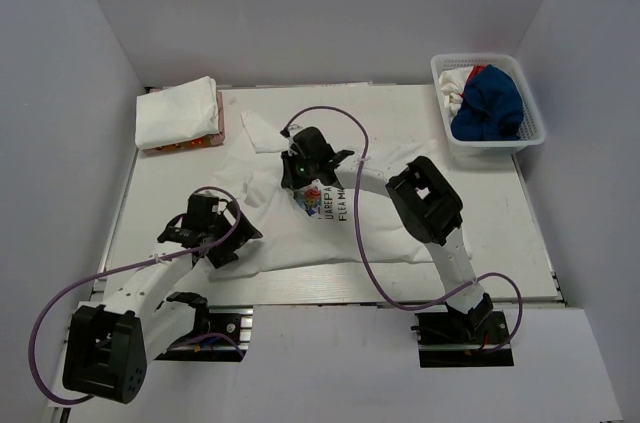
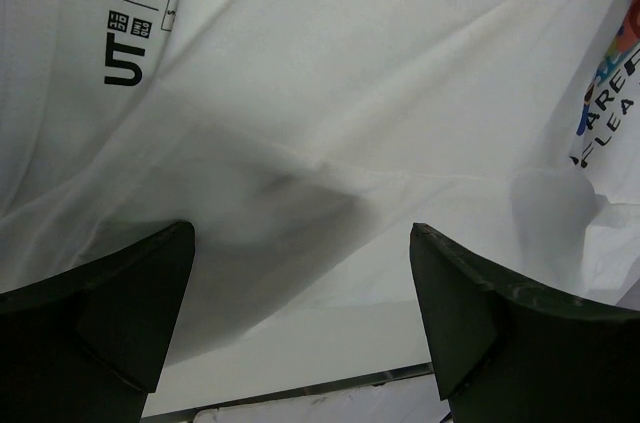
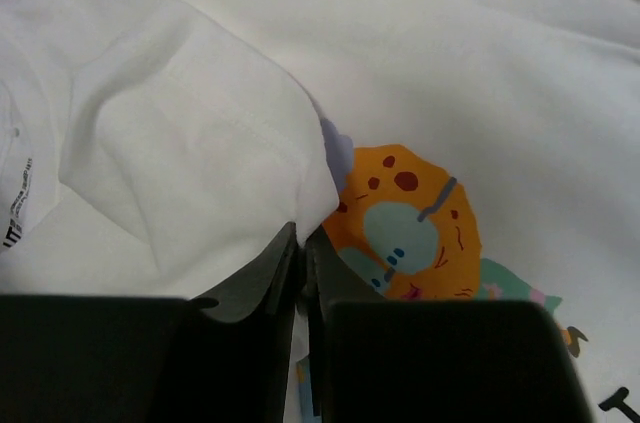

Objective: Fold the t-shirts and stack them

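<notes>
A white t-shirt (image 1: 375, 208) with a colourful print lies spread across the middle of the table. My right gripper (image 1: 296, 169) is shut on a fold of its white cloth (image 3: 190, 163), just beside the orange print (image 3: 415, 218). My left gripper (image 1: 222, 233) is open and empty above the shirt's near left edge; the wrist view shows white cloth with a black "UT" label (image 2: 125, 43) at the upper left. A folded white shirt (image 1: 177, 111) lies at the back left.
A white basket (image 1: 528, 98) at the back right holds blue, white and red garments (image 1: 488, 103). An orange-red item (image 1: 185, 144) peeks from under the folded shirt. The table's near edge (image 1: 330, 301) runs just past the left gripper.
</notes>
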{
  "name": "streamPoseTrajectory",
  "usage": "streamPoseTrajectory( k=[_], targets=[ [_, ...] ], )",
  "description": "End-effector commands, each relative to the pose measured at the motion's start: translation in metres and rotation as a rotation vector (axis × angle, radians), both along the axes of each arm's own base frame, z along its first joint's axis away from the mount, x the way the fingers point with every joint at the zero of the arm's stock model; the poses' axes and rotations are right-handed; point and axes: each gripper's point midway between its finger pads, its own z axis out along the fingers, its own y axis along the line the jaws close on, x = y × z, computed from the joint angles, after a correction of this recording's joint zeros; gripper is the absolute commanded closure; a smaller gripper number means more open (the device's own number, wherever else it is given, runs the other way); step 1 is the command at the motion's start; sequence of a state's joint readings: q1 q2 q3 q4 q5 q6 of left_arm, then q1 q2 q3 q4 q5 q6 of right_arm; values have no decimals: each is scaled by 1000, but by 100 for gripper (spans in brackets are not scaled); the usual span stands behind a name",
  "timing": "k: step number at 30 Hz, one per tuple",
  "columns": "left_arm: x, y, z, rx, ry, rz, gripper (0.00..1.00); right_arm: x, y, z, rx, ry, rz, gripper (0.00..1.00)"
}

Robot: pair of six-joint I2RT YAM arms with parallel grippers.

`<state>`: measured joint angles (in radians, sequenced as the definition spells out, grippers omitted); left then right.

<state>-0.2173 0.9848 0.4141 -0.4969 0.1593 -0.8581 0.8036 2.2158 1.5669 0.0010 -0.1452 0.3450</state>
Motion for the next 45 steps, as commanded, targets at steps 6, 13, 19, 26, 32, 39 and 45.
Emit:
streamPoseTrajectory(
  k=[6,13,19,26,32,39,45],
  targets=[
    [-53,6,-33,18,228,9,1,13,-1,47,67,-59,-34,38],
    [-30,28,1,152,194,87,1,16,-28,89,38,-144,-106,10],
    [35,41,73,237,-69,132,1,47,-116,112,-42,-178,-467,10],
    [135,43,125,350,-189,112,1,65,-229,121,-166,-227,-780,10],
    [247,31,142,405,-228,95,1,77,-284,122,-196,-198,-859,10],
    [350,35,108,555,-220,94,1,87,-303,106,-227,-138,-838,10],
    [414,40,95,601,-334,57,1,95,-321,99,-247,-111,-844,10]
  ],
)
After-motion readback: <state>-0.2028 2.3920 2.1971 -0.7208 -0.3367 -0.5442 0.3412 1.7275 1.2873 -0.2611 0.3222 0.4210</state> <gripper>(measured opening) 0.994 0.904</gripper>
